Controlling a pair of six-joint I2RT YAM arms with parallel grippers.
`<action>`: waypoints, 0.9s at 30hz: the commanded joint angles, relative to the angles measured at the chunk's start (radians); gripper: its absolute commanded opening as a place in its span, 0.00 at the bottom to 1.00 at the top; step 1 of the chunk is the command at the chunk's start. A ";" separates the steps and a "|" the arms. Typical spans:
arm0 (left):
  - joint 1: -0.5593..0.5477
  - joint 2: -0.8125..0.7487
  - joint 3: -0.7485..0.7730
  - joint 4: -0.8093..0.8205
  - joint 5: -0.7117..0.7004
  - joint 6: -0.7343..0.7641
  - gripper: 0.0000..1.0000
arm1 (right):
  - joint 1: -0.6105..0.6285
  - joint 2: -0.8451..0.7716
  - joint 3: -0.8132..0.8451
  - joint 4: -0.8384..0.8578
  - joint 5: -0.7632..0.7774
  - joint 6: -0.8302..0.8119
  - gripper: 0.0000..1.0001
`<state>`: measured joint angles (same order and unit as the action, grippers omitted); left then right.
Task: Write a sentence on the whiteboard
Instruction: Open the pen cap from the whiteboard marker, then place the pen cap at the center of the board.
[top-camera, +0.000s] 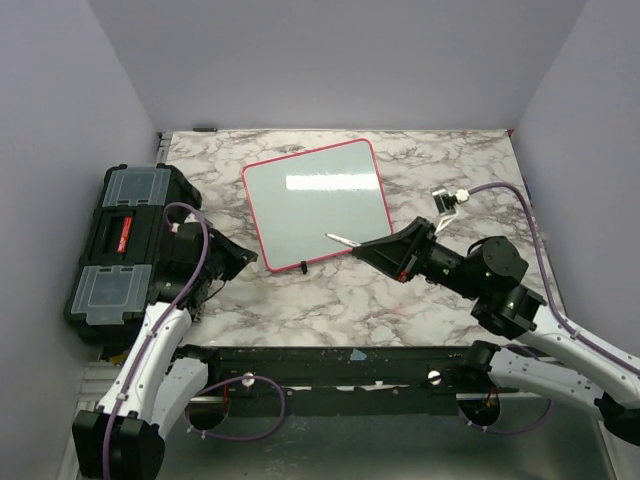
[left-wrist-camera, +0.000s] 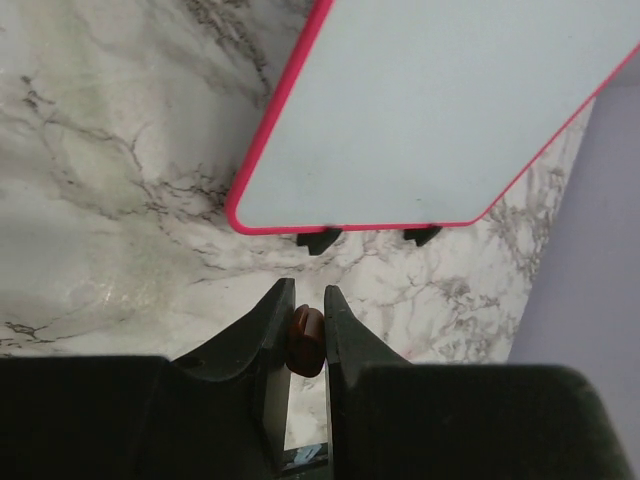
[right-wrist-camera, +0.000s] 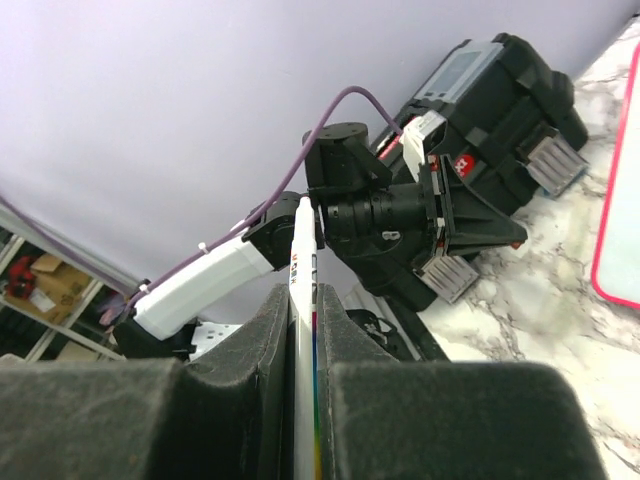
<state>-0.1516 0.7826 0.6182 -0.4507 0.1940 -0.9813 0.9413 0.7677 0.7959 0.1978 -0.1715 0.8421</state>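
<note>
On the marble bench (top-camera: 400, 300) the red-framed whiteboard (top-camera: 315, 205) lies flat at centre, no writing visible, with the right fingers (right-wrist-camera: 262, 340) clenched on a white marker (top-camera: 340, 239) tipped at its near edge and the left fingers (left-wrist-camera: 270, 320) pinching a small red-brown piece (left-wrist-camera: 306, 342), so the sentence looks unstarted.

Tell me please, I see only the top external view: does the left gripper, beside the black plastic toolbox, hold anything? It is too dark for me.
Observer: Yes. The left wrist view shows a small dark red cap-like piece pinched in the left gripper.
Operator: And what does the pen in the right gripper look like?
Observer: The right gripper is shut on a slim white marker with a rainbow stripe along its barrel.
Operator: Is there any ink at the board's corner near the left arm?
Observer: No. That corner of the glossy white whiteboard with a thin red-pink frame shows no marks.
</note>
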 joint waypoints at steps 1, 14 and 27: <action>-0.008 0.031 -0.049 0.047 -0.047 -0.021 0.00 | 0.004 -0.042 0.038 -0.125 0.085 -0.043 0.01; -0.100 0.229 -0.082 0.039 -0.173 -0.026 0.00 | 0.005 -0.071 0.035 -0.272 0.199 -0.057 0.01; -0.132 0.356 -0.138 0.108 -0.186 -0.030 0.05 | 0.005 -0.112 0.022 -0.369 0.297 -0.058 0.01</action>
<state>-0.2752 1.1049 0.4911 -0.3759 0.0372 -1.0142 0.9413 0.6636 0.8017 -0.1268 0.0704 0.7994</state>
